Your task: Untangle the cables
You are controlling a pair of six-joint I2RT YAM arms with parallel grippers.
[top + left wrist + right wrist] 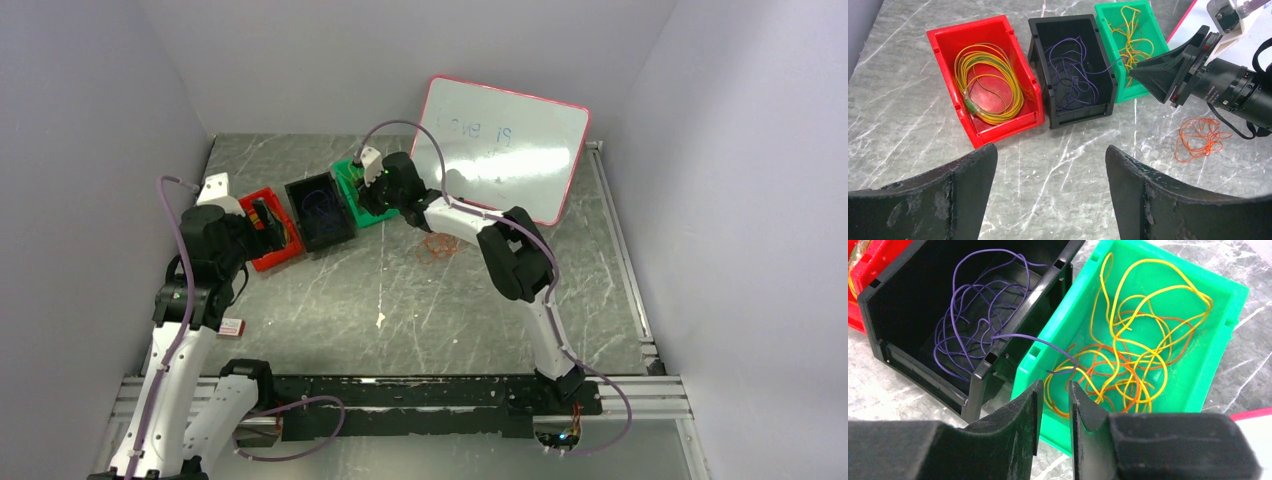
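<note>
The cables lie in three bins and on the table. A yellow-green coil (990, 82) fills the red bin (943, 45). Purple cable (973, 325) sits in the black bin (893, 285), and one purple strand (1048, 344) arches over into the green bin (1083, 300). There yellow and orange cables (1128, 355) are tangled. A loose orange cable (1200, 137) lies on the table. My right gripper (1055, 385) hovers at the green bin's near wall, its jaws a narrow gap apart with nothing between them. My left gripper (1050, 150) is wide open above bare table, in front of the red and black bins.
A pink-framed whiteboard (500, 150) leans at the back right, behind the right arm. The three bins stand in a row at the back centre-left. White walls close in both sides. The marble tabletop (400, 300) stretches in front of the bins.
</note>
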